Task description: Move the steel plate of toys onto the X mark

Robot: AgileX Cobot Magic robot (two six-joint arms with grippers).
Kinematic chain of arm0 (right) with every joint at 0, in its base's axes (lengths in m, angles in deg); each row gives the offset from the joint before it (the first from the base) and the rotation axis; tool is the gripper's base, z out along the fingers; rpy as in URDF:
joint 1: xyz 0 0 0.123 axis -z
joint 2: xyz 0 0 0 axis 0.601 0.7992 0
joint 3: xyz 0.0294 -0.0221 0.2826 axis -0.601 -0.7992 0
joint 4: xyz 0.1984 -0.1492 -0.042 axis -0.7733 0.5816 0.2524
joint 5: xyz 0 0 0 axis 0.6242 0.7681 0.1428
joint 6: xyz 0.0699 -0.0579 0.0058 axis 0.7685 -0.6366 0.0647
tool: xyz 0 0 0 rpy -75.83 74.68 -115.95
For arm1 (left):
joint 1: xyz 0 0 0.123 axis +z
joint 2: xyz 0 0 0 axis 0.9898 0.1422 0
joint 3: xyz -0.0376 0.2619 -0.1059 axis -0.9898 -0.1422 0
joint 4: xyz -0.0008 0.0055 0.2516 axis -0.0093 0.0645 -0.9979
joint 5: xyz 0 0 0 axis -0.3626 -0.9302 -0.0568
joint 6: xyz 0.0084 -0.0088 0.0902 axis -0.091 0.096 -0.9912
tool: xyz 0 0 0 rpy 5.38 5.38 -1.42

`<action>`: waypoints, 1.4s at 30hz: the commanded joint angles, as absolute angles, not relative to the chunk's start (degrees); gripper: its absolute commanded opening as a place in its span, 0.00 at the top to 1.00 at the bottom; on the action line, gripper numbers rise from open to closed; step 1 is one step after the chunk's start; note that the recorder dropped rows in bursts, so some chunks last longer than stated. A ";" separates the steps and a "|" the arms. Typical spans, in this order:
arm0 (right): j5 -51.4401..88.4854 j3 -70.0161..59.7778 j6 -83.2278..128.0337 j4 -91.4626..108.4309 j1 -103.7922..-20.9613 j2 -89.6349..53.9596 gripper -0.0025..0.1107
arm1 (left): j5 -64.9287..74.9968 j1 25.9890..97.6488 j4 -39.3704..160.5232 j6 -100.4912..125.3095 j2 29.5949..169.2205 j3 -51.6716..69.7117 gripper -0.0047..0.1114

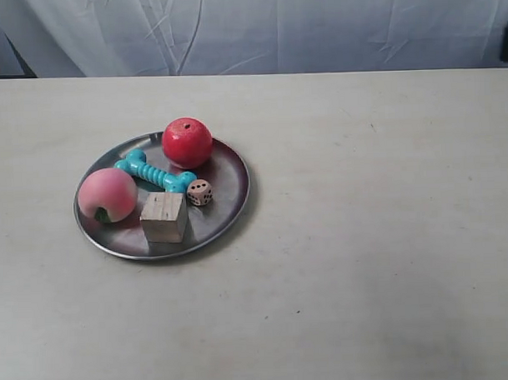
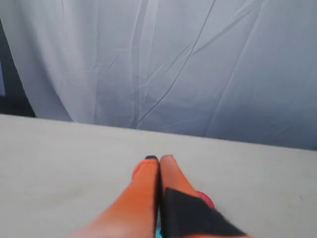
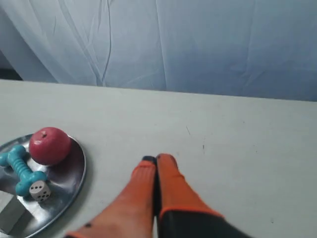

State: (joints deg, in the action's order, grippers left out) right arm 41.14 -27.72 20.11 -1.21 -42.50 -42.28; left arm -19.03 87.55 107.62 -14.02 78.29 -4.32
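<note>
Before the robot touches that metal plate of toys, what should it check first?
1. All toys inside the steel plate: ok. The red ball, peach, bone, cube and die all sit within its rim.
2. Plate lying flat on the table: ok.
3. Left fingers open for a grip: not ok, pressed together.
4. Right fingers open for a grip: not ok, pressed together.
5. X mark located: cannot tell, no clear cross shows in any view.
</note>
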 commanded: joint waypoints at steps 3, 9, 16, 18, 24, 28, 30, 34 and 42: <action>35.00 -39.78 20.29 -4.63 -42.36 -56.55 0.99 | -16.39 87.14 106.03 -14.06 61.61 -8.83 0.96; 32.73 -46.29 20.18 -4.63 -42.36 -65.97 0.99 | -17.38 87.14 105.16 -13.98 49.93 -14.60 0.96; 32.62 -46.52 20.18 -4.73 -42.36 -70.38 0.99 | -19.36 87.14 105.10 -12.90 45.59 -18.28 0.96; 32.85 -46.52 20.18 -4.85 -42.36 -70.49 0.99 | -19.36 87.14 104.93 -12.79 45.46 -18.31 0.96; 33.18 -46.52 20.18 -4.85 -42.36 -70.49 0.99 | -19.36 87.14 104.63 -12.79 45.36 -18.31 0.96; 33.18 -46.52 20.18 -4.85 -42.36 -70.49 0.99 | -19.36 87.14 104.63 -12.79 45.36 -18.31 0.96; 33.28 -46.52 20.18 -4.85 -42.36 -70.49 0.99 | -19.36 87.14 104.55 -12.79 45.38 -18.31 0.96; 33.28 -46.52 20.18 -4.97 -42.36 -70.49 0.99 | -19.36 87.14 104.47 -12.79 45.38 -18.31 0.96; 33.28 -46.52 20.18 -4.97 -42.36 -70.49 0.99 | -18.98 87.40 93.73 -12.46 45.33 -19.56 0.96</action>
State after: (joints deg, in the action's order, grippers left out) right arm 33.56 -46.28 20.39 -5.04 -42.50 -70.23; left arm -19.17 87.55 99.89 -12.96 45.72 -18.34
